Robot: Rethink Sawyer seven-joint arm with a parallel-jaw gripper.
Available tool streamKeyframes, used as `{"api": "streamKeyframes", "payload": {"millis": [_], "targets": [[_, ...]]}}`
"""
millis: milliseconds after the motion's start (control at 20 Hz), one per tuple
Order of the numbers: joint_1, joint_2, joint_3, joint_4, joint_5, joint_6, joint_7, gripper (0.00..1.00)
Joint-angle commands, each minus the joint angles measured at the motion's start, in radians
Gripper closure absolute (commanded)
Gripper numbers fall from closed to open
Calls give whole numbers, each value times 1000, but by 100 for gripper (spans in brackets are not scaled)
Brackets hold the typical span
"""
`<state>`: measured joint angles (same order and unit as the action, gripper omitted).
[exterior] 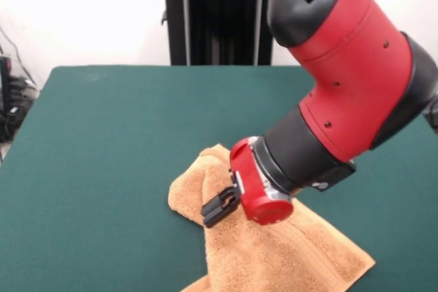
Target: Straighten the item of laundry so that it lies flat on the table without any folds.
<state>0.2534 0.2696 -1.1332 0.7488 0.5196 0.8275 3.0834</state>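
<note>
Front view | fingers (219,208) over the folded towel (274,251) on the table (89,155) | cannot tell if they are apart

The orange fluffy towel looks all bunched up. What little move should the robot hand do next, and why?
Probably lower the hand a little onto the light orange-tan terry-cloth towel and take hold of the folded edge beneath it. The towel lies rumpled on the dark green felt table, with a raised fold at its upper left, right where the hand sits. Whether the hand already touches the cloth cannot be told.
</note>
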Motion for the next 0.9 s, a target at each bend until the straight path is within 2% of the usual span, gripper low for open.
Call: {"api": "streamKeyframes", "payload": {"millis": [50,150,250,350,450,700,850,900], "targets": [[-8,-5,177,-40,-51,107,-140,100],[-11,-2,160,-43,-75,87,-127,100],[-12,-28,203,-32,-76,156,-162,100],[-7,-24,174,-33,-121,88,-159,100],[-17,-2,103,-52,-155,82,-101,100],[-108,-30,259,-63,-207,-56,-283,100],[-182,-62,378,-58,-290,-163,-496,100],[-219,-85,437,-49,-345,-227,-624,100]]}}
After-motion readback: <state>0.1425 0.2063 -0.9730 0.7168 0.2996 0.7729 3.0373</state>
